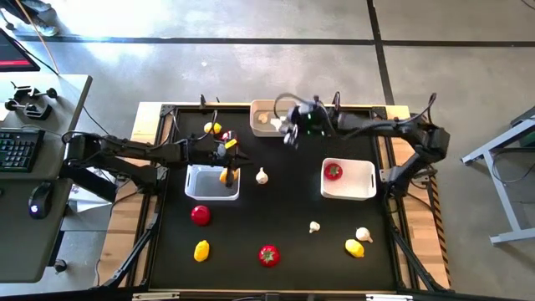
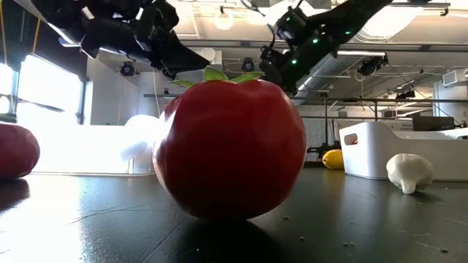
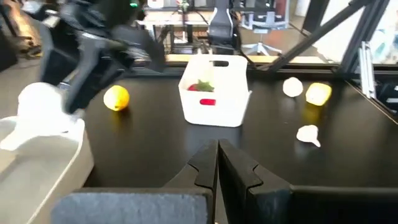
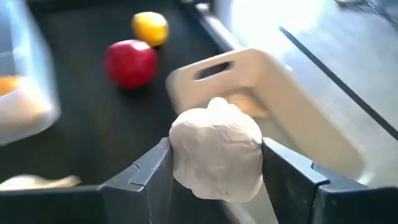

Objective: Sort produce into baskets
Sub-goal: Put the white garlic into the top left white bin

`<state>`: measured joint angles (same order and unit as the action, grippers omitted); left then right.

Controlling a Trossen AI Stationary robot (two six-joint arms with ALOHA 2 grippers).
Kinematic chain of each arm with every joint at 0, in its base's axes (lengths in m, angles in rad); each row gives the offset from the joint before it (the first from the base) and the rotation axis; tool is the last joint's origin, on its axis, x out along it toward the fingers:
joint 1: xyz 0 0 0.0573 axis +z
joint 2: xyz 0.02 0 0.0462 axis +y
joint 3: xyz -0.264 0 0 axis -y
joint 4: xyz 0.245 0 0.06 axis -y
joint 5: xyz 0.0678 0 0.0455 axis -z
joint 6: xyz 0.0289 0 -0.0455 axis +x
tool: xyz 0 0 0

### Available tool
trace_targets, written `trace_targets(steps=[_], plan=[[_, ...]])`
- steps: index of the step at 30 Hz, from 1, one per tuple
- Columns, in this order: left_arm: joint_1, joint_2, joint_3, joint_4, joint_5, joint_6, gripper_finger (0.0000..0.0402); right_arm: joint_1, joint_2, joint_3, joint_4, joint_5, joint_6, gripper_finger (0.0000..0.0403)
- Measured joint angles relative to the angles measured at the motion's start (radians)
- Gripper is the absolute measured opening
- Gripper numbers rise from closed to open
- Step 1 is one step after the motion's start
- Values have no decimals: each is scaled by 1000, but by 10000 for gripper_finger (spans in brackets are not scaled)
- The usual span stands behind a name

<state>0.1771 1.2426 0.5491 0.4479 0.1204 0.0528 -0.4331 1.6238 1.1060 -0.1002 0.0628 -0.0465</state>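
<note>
My right gripper (image 1: 291, 134) is shut on a white garlic bulb (image 4: 216, 155) over the table's far middle. It is beside the near edge of the far basket (image 1: 266, 110), which holds another garlic (image 1: 264, 118). My left gripper (image 1: 234, 155) is shut and empty in the left wrist view (image 3: 217, 152), above the far edge of the left basket (image 1: 199, 186), where a lemon (image 1: 227, 175) lies. The right basket (image 1: 361, 186) holds a tomato (image 1: 333, 171). My right gripper pinches the garlic bulb between its two fingers, one finger (image 4: 152, 180) on each of the bulb's opposite sides (image 4: 181, 163). The fingers slant down, coming from the table's right side. The bulb is lifted clear of the table.
Loose on the black table lie tomatoes (image 1: 201, 215) (image 1: 268, 255), lemons (image 1: 201, 250) (image 1: 354, 248) and garlic bulbs (image 1: 262, 176) (image 1: 314, 227) (image 1: 363, 235). A lemon (image 1: 213, 128) and a tomato (image 4: 130, 62) sit at the far left. In the low view a tomato (image 2: 230, 146) fills the foreground.
</note>
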Motion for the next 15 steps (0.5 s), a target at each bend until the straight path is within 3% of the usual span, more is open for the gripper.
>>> trace_targets(steps=[9,15], plan=[[67,2,0,3,0,-16,0,-64,206,244,-135,40,148,195],[106,3,0,2,0,-16,0,-92,334,336,-190,50,231,195]])
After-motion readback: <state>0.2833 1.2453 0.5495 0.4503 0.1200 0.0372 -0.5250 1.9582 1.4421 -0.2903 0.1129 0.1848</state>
